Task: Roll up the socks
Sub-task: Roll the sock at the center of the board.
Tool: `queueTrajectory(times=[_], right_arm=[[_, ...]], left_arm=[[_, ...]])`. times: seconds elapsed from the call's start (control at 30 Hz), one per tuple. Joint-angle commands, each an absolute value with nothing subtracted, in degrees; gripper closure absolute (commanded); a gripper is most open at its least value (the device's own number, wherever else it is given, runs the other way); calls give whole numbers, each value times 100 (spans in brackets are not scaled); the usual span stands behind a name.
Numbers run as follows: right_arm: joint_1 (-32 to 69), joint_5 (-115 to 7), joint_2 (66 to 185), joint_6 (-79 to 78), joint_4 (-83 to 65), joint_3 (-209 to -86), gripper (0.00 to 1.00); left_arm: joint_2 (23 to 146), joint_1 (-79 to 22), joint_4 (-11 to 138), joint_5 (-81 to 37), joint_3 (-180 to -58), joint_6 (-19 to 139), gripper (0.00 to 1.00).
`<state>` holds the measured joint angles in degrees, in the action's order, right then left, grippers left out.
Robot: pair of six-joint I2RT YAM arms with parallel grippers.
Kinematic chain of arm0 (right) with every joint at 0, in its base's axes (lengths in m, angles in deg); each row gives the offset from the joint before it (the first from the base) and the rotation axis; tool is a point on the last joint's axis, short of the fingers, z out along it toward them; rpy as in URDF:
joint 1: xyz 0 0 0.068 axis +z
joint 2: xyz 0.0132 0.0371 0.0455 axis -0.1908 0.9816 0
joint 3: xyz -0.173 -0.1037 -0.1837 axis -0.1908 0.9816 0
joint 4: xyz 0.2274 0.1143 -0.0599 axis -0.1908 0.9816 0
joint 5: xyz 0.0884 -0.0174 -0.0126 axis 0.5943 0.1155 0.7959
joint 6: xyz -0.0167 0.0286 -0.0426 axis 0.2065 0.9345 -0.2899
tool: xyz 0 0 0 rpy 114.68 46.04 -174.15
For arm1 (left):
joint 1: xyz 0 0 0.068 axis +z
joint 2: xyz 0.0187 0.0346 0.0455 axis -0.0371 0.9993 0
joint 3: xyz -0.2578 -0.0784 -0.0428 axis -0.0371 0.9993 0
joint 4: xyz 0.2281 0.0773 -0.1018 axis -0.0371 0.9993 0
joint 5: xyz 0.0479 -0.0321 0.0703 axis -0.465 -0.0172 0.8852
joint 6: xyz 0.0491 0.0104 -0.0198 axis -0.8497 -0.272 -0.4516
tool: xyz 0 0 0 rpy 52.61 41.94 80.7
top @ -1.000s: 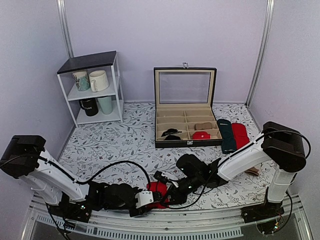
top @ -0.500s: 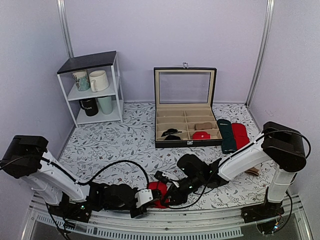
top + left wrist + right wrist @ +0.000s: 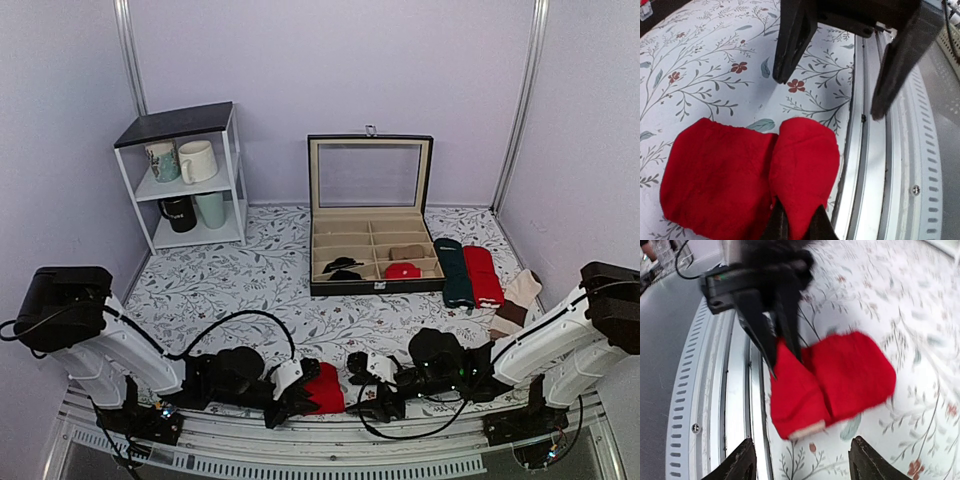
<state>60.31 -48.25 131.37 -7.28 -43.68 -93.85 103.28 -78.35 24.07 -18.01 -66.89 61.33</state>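
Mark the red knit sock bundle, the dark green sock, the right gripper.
red knit sock bundle [image 3: 722,175]: left wrist view, on its wider flat fold.
dark green sock [image 3: 455,272]: top external view, mid-length.
right gripper [image 3: 802,442]: right wrist view, midway between its fingertips.

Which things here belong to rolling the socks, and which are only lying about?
For the job: the socks, pinched by the left gripper; the open right gripper.
Lying about: dark green sock, plain red sock, display box, shelf, mugs.
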Motion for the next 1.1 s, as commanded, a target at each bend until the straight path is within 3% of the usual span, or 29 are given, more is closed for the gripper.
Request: queueTrajectory(times=[0.0, 0.4, 0.57, 0.7, 0.83, 1.0, 1.07], right_arm=[[6325, -5321, 13338, -2046, -5090, -9614, 33], [6742, -5508, 14163, -2396, -4985, -9866, 34], [6818, -5787, 14398, -2319, -4837, -10081, 39], [6834, -5967, 14525, -2289, -4567, -10207, 52], [6830, -5915, 14611, -2155, -4064, -10361, 77], [6833, -5868, 14827, -1749, -3657, -10417, 87], [6827, -5785, 14876, -1581, -3552, -10424, 91]], left_arm=[[10847, -7696, 3164, -2365, -6591, 6485, 100], [11081, -7588, 2943, -2584, -6474, 6672, 100], [11135, -7544, 2952, -2675, -6497, 6650, 100], [11121, -7520, 2952, -2709, -6491, 6643, 100], [11102, -7508, 2957, -2715, -6481, 6643, 100], [11009, -7498, 2939, -2652, -6468, 6631, 100], [10853, -7496, 2915, -2615, -6446, 6584, 85]])
